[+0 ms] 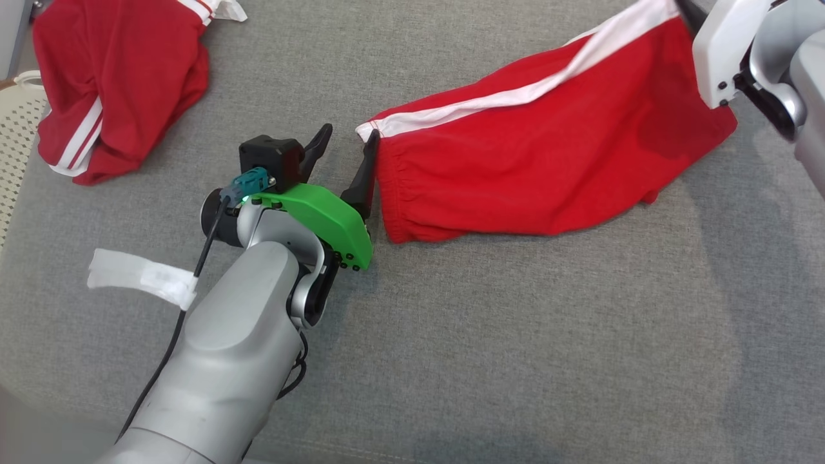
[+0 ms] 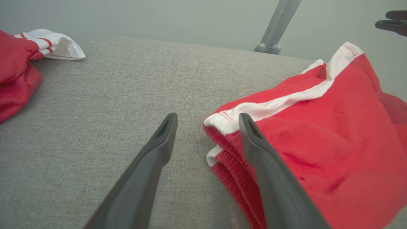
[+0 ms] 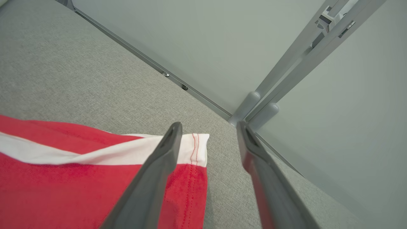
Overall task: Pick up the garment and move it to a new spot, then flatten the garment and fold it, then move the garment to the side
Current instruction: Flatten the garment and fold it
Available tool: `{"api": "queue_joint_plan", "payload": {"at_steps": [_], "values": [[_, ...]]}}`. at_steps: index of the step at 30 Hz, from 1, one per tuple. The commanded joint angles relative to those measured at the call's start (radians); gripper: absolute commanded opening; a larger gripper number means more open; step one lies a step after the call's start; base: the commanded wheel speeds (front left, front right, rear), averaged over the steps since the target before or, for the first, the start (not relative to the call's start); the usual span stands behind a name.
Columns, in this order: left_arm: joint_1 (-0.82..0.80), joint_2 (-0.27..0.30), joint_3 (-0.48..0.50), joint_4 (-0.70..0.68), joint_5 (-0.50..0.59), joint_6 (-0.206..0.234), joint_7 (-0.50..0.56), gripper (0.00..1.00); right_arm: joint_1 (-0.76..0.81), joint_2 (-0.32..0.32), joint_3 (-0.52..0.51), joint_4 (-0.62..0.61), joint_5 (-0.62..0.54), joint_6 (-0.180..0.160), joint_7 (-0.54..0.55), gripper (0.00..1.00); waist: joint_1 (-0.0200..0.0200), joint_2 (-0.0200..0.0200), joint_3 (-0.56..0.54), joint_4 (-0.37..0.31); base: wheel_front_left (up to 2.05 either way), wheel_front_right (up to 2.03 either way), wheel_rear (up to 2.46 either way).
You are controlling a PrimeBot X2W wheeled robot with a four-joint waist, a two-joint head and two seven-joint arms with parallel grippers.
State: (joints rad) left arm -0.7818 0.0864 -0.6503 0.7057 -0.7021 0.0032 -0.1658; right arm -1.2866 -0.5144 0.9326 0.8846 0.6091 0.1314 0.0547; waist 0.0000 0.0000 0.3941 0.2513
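1. Starting at ten o'clock in the head view with a second red garment [image 1: 122, 84]: bunched in a heap, well apart from the work, and seemingly no part of this round.
2. Sliding right to the left gripper [image 1: 348, 135], just left of centre: spread wide, clamping nothing. Checking the left wrist view: one of the fingers [image 2: 159, 149] over bare grey, the other lying across the waistband [image 2: 222, 152], with only that waistband's corner poking into the gap.
3. On to the garment [image 1: 528, 167] itself: red shorts with a white stripe [image 1: 503, 96], stretched out over the grey cushion [image 1: 515, 335] from the centre towards two o'clock. Far end just let go and still dropping, well off the cushion, with mild rumpling near the waistband and two layers stacked at that end.
4. Arriving at two o'clock with the right gripper [image 3: 210, 127]: parted as well, holding nothing. Hem [image 3: 194, 149] corner just released, still in the air above the cushion, partly behind one finger and partly in the gap.
5. Calling the score, as a judgement only: reckoning the relocation done and the flattening close to done. Left to do: a proper fold, then the shift to the side. Hard to say whether those doubled layers count as a first fold.
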Motion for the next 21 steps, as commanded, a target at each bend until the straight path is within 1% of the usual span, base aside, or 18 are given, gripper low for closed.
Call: {"api": "queue_joint_plan", "payload": {"at_steps": [1,5,7,10,12,14,17,18,21], "values": [[-0.014,-0.002,0.001,0.007,-0.004,-0.003,-0.015,1.0,-0.002,0.019,-0.004,0.024,-0.012,-0.001,-0.023,1.0,0.0,0.0,-0.002,0.004,0.0,0.0,0.0],[-0.001,0.005,0.01,0.001,0.012,0.005,-0.063,1.0,0.011,0.049,-0.033,0.079,-0.01,-0.001,-0.093,1.0,0.0,0.0,-0.018,0.008,0.0,0.0,0.0],[0.023,0.021,0.022,-0.02,0.029,0.019,-0.085,1.0,0.023,0.063,-0.068,0.107,0.012,-0.001,-0.13,1.0,0.0,0.0,-0.032,0.007,0.0,0.0,0.0],[0.075,0.048,0.042,-0.079,0.076,0.053,-0.1,1.0,0.059,0.085,-0.131,0.161,0.047,-0.001,-0.181,1.0,0.0,0.0,-0.061,0.005,0.0,0.0,0.0],[0.12,0.064,0.082,-0.165,0.12,0.083,-0.1,1.0,0.086,0.094,-0.167,0.204,0.066,-0.001,-0.197,1.0,0.0,0.0,-0.082,0.002,0.0,0.0,0.0],[0.199,0.078,0.121,-0.263,0.17,0.108,-0.1,1.0,0.116,0.11,-0.196,0.235,0.086,-0.001,-0.213,1.0,0.0,0.0,-0.104,0.0,0.0,0.0,0.0],[0.314,0.079,0.199,-0.406,0.231,0.149,-0.099,1.0,0.168,0.123,-0.239,0.271,0.116,-0.001,-0.246,1.0,0.0,0.0,-0.133,-0.004,0.0,0.0,0.0],[0.351,0.071,0.222,-0.449,0.25,0.16,-0.099,1.0,0.189,0.128,-0.251,0.28,0.126,-0.001,-0.256,1.0,0.0,0.0,-0.143,-0.004,0.0,0.0,0.0],[0.456,0.052,0.274,-0.543,0.292,0.164,-0.099,1.0,0.24,0.134,-0.274,0.301,0.145,-0.001,-0.274,1.0,0.0,0.0,-0.164,-0.004,0.0,0.0,0.0]]}}
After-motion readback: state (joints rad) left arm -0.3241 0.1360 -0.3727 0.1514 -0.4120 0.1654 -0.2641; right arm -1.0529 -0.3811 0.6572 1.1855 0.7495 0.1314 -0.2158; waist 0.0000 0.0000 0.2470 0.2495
